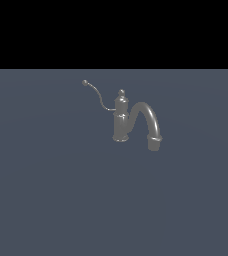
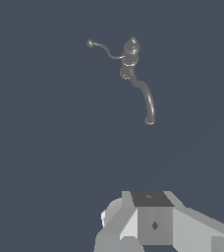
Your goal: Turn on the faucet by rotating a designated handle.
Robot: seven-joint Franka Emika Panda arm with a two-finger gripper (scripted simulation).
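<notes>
Faucet (image 1: 121, 122) is standing well apart from the gripper (image 2: 151, 224), handle (image 1: 97, 94) untouched; whether its jaws are parted is hidden.

end effector (image 2: 153, 224) cut off by wrist view's edge, fingers unseen.

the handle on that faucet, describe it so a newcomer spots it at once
Find the small dull grey metal faucet on the blue-grey floor. From its upright column, the thin curved grey wire-like handle sweeps toward the exterior view's left, ball-tipped, far slimmer than the thick arched spout.
</notes>
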